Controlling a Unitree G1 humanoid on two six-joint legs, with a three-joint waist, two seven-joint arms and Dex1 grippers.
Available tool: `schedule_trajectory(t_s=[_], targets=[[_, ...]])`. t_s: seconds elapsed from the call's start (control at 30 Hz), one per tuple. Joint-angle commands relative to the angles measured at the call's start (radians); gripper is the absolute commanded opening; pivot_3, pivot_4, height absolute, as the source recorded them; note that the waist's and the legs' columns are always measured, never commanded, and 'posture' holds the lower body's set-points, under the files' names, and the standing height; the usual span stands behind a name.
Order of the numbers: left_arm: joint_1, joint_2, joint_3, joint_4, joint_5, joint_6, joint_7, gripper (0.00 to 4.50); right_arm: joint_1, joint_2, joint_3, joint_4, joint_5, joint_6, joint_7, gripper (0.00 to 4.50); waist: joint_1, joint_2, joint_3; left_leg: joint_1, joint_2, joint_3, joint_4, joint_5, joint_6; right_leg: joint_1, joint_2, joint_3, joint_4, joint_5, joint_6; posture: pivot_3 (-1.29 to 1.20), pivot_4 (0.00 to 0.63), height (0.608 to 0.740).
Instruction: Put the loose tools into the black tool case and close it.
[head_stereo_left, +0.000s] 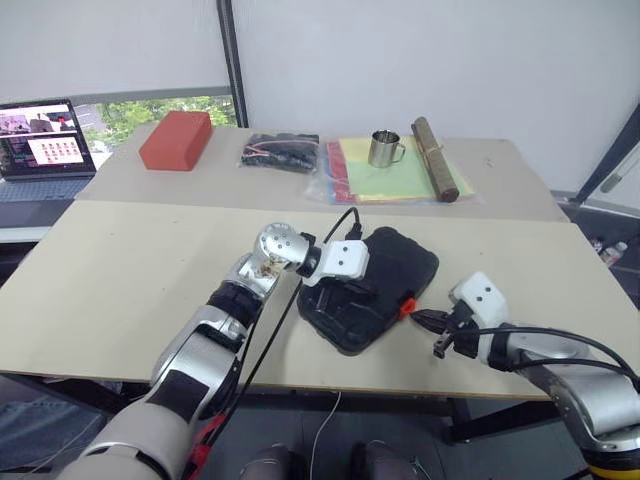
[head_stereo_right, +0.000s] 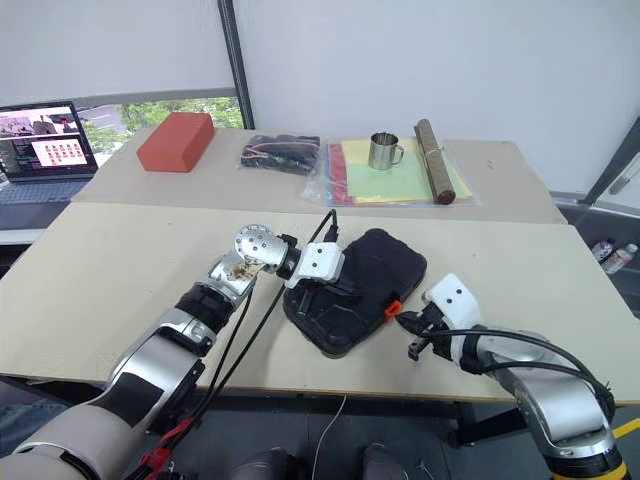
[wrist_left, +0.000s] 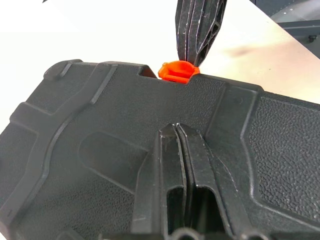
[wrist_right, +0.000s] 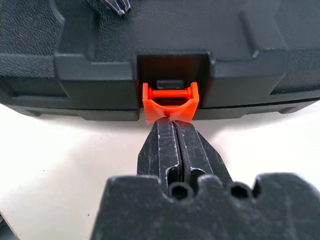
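Observation:
The black tool case lies with its lid down in the middle of the near table. Its small orange latch sticks out from a recess in the front edge. My left gripper is shut, and its fingers rest on the textured lid. My right gripper is shut too, with its tip touching the underside of the latch. In the left wrist view the right gripper meets the latch from the far side. The loose tools are out of view.
On the far table stand a red-brown box, a black bag of cables, a metal mug on coloured sheets and a brown roll. A laptop sits at far left. The table's front edge is close in front of the case.

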Motion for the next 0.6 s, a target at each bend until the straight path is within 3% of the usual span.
schedule_trajectory(t_s=[0.03,0.23,0.27,0.33,0.37,0.43,0.6], targets=[[0.053,-0.005,-0.056,0.034,0.057,0.019,-0.015,0.11,-0.048,0.007,-0.013,-0.065,0.013,-0.039,0.002,0.0,0.0,0.0,-0.001,0.0,0.0,0.0,0.0,0.0,0.0,0.0,0.0,0.0,0.0,0.0,0.0,0.0,0.15,0.736],[0.058,0.007,-0.031,0.026,0.039,0.054,-0.012,0.11,-0.004,-0.016,-0.023,-0.078,0.02,-0.027,0.022,0.0,0.011,0.001,-0.003,0.001,0.0,-0.001,0.0,-0.001,0.001,0.002,0.0,-0.001,-0.001,0.0,0.0,0.0,0.15,0.736],[0.059,0.019,-0.013,0.017,0.022,0.086,-0.016,0.04,0.014,-0.026,-0.05,-0.091,0.042,-0.012,0.033,0.29,0.011,0.002,-0.003,0.001,0.0,-0.001,0.0,-0.001,0.001,0.002,0.0,-0.001,-0.001,0.0,0.0,0.0,0.15,0.736],[0.054,0.055,0.041,-0.01,-0.03,0.172,-0.03,0.58,0.049,-0.057,-0.125,-0.114,0.094,0.015,0.072,0.73,0.01,0.001,-0.003,0.0,0.0,-0.001,0.0,-0.001,0.001,0.002,0.0,-0.001,-0.001,0.0,0.0,0.0,0.15,0.736],[0.056,0.091,0.082,-0.042,-0.068,0.233,-0.047,0.75,0.073,-0.085,-0.182,-0.122,0.129,0.016,0.114,1.1,0.008,0.001,-0.003,0.0,0.0,-0.001,0.0,-0.001,0.001,0.002,0.0,-0.001,-0.002,0.0,0.0,0.0,0.15,0.736],[0.067,0.166,0.143,-0.114,-0.132,0.34,-0.081,1.52,0.114,-0.14,-0.291,-0.122,0.201,0.018,0.203,1.83,-0.005,0.002,-0.003,-0.001,0.0,0.0,-0.001,-0.001,0.001,0.0,0.001,0.0,-0.001,0.0,0.0,0.0,0.15,0.736],[0.167,0.46,0.291,-0.393,-0.33,0.671,-0.246,3.37,0.174,-0.329,-0.518,0.004,0.304,0.007,0.477,3.47,-0.018,0.002,-0.001,-0.002,0.003,0.002,-0.003,0.001,-0.002,-0.005,0.005,0.0,0.0,0.0,-0.001,0.0,0.15,0.736]])
